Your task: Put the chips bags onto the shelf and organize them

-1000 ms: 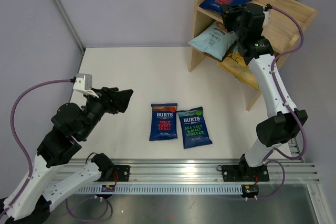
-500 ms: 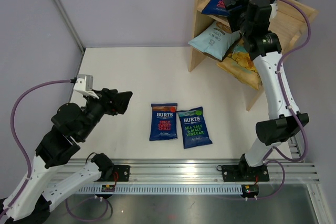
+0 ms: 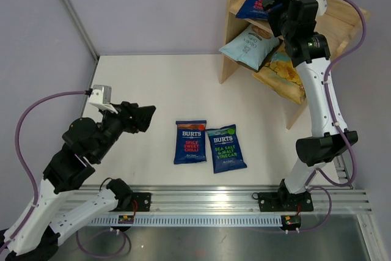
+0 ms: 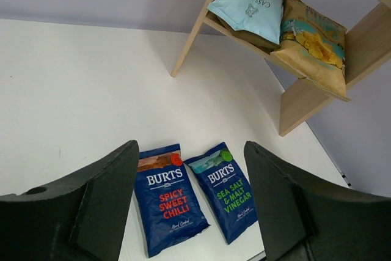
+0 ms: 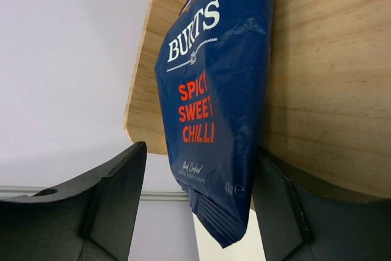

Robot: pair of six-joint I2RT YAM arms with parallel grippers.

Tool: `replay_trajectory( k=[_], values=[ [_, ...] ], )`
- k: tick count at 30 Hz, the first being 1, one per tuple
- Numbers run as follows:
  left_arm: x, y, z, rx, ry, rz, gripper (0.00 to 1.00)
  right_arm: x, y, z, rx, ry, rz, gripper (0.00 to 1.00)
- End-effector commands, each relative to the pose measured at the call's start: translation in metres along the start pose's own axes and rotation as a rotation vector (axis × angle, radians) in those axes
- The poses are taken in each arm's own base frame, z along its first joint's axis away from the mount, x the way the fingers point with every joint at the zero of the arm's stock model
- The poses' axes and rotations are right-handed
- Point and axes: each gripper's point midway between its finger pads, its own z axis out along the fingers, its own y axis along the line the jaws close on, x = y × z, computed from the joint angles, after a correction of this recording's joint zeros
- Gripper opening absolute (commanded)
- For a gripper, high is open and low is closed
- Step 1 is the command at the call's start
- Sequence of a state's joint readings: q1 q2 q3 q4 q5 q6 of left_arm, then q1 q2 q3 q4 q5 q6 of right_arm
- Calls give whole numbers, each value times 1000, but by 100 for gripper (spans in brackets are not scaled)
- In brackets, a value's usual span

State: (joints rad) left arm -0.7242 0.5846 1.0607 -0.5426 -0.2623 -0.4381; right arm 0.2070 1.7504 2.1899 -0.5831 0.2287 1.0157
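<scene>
The right pincer (image 5: 201, 151) stands open, fingers either side of a red-lettered Burts bag (image 5: 217, 102) lying on the top tier of the shelf (image 3: 229, 41) (far right). Below sit the pale-blue bag (image 3: 247, 46) and, to its right, the yellow bag (image 3: 282, 73). The left pincer (image 4: 190, 151) gapes too, above the tabletop (image 3: 159, 84), where the chilli bag (image 3: 190, 142) and sea-salt bag (image 3: 226, 148) lie side by side.

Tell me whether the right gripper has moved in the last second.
Yes. In the top view the right gripper has shifted up and to the right against the wooden shelf.
</scene>
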Motion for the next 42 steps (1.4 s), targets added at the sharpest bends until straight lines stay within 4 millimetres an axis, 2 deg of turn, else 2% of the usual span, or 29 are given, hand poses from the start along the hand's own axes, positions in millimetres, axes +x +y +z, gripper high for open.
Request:
replay_trajectory(
  k=[1, 5, 9, 10, 14, 20, 29, 34, 42],
  values=[
    [-23, -14, -2, 52, -59, 6, 72, -16, -23, -14, 92, -45, -91, 73],
    [-21, -15, -1, 60, -49, 13, 72, -16, -21, -24, 74, -34, -98, 70],
    [-19, -15, -2, 63, -47, 11, 72, -17, -20, -32, 53, -42, -64, 57],
    [-19, -15, -1, 62, -45, 11, 72, -18, -19, -34, 43, -48, -55, 49],
    [-17, -15, -2, 65, -40, 13, 72, -18, -17, -39, 24, -54, -8, 38],
    [-17, -15, -2, 68, -39, 13, 71, -16, -23, -31, 13, -86, 134, 27],
    [-16, -8, -4, 36, -37, 24, 71, -19, -21, -11, 13, -128, 260, 23],
    [-15, -5, -3, 19, -33, 32, 72, -10, -18, 5, 8, -99, 290, 22],
    [-13, -2, -1, 3, -25, 43, 71, 3, -4, 11, -26, -59, 293, 25]
  ],
)
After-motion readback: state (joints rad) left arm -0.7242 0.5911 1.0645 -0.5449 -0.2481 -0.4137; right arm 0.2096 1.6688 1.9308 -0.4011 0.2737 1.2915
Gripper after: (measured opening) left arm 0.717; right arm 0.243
